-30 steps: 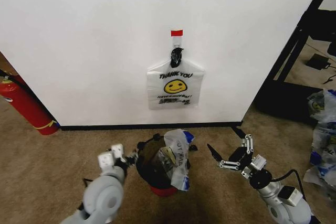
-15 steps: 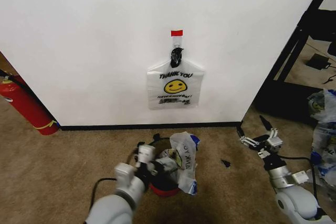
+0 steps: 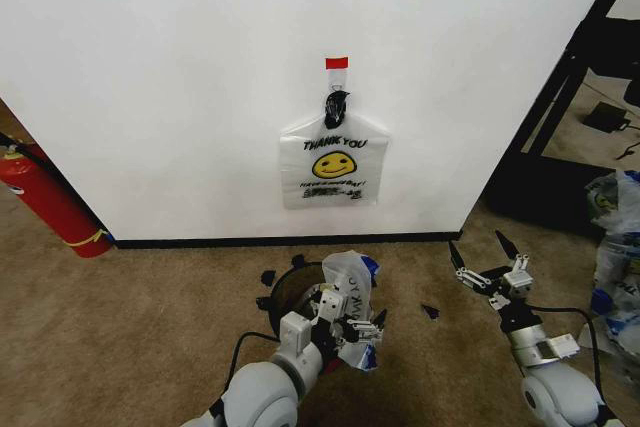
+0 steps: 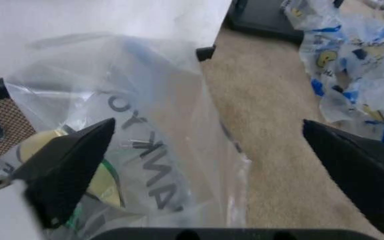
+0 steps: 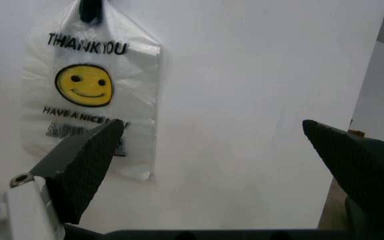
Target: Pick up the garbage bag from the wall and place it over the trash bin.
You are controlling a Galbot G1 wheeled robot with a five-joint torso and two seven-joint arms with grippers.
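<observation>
The garbage bag (image 3: 333, 166) hangs lengthwise down the wall (image 3: 180, 97), ahead of the released right gripper (image 3: 482, 255), the nearer arm. The left gripper (image 3: 352, 325), jaws also released, sits at the trash bin (image 3: 290, 292).

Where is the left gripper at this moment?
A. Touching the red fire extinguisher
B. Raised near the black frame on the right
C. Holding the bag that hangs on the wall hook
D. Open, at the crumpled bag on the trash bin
D: the left gripper is open at the crumpled bag on the trash bin.
</observation>
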